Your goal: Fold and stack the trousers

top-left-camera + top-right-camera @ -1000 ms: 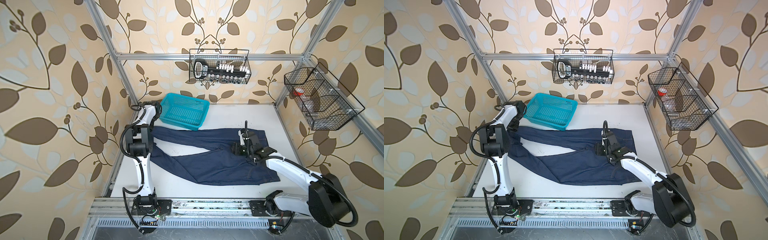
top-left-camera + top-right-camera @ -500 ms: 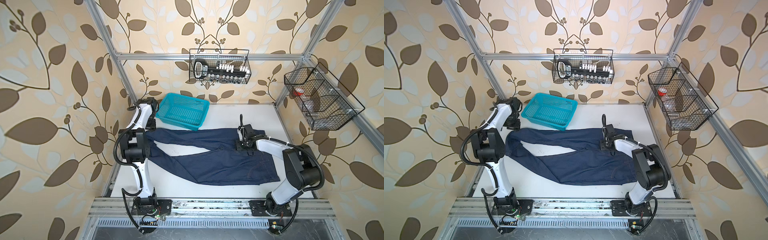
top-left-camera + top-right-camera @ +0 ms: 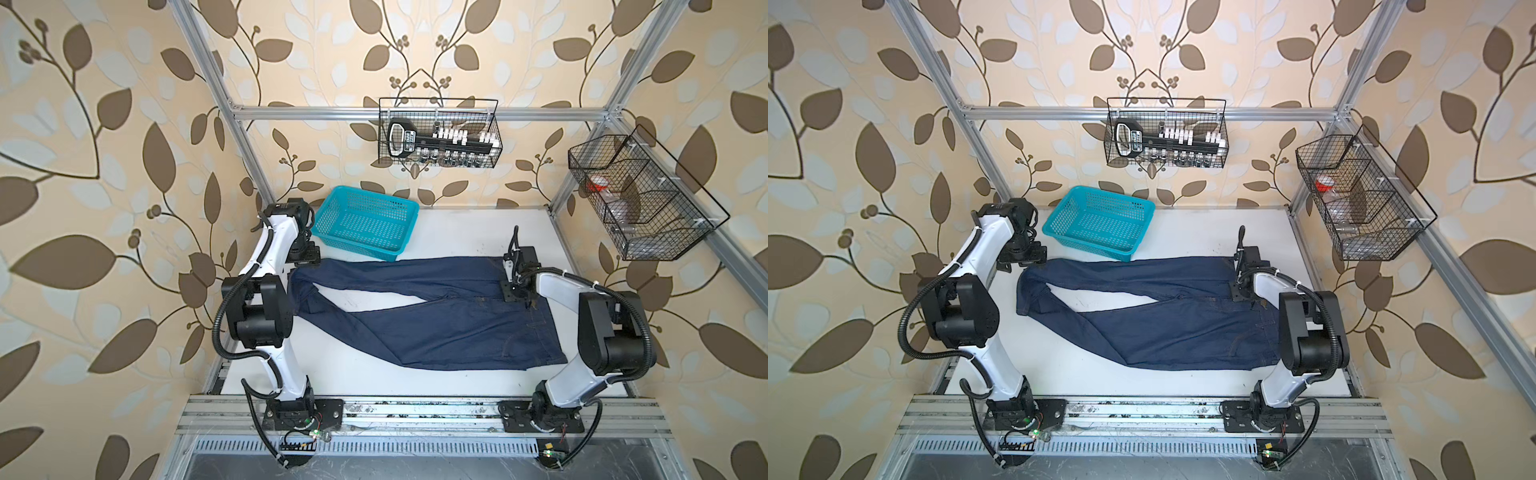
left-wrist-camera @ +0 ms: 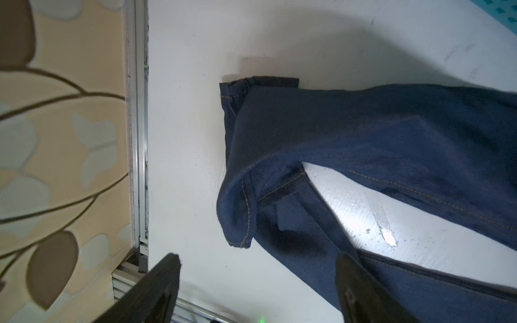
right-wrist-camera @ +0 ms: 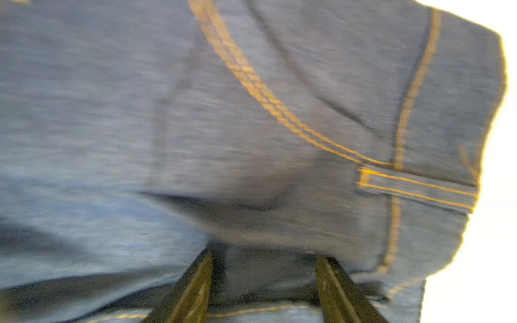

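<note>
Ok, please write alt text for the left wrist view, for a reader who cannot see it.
The hem ends of the dark blue trousers lie crumpled on the white table. The left gripper, open, hangs above them, holding nothing.

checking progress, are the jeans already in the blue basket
No, the trousers lie spread out on the table outside the basket, whose mesh floor shows bare.
</note>
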Robot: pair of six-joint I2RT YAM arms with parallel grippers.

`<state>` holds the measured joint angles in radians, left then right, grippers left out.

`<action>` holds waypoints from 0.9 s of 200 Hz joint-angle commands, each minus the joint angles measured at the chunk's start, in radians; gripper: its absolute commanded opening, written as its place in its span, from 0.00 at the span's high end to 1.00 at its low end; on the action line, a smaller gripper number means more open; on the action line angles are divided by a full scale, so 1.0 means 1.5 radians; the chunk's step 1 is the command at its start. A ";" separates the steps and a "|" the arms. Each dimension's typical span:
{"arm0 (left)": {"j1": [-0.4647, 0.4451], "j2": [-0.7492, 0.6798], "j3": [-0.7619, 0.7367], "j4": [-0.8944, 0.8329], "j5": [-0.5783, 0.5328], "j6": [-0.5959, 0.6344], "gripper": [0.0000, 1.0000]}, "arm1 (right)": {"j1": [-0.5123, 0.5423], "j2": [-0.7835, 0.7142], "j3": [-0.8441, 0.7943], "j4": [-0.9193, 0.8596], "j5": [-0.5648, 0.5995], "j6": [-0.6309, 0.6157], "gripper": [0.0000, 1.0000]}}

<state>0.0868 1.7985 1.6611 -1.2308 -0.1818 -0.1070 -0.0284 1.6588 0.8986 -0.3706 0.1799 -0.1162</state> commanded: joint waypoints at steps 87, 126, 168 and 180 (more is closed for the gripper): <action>-0.010 -0.097 -0.191 0.076 0.164 -0.096 0.19 | -0.142 -0.002 0.030 -0.055 0.081 -0.070 0.42; -0.040 -0.135 -0.296 0.142 0.174 -0.133 0.23 | -0.125 -0.075 0.022 -0.055 -0.001 -0.022 0.41; -0.053 -0.114 -0.346 0.178 0.148 -0.152 0.44 | -0.076 -0.144 0.007 -0.064 -0.031 0.004 0.40; -0.052 -0.107 -0.346 0.186 0.138 -0.152 0.55 | -0.061 -0.162 -0.002 -0.063 -0.044 0.019 0.40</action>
<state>0.0120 1.6417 1.1496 -0.9924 0.0505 -0.3080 -0.1574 1.4612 0.9184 -0.4385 0.1707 -0.1238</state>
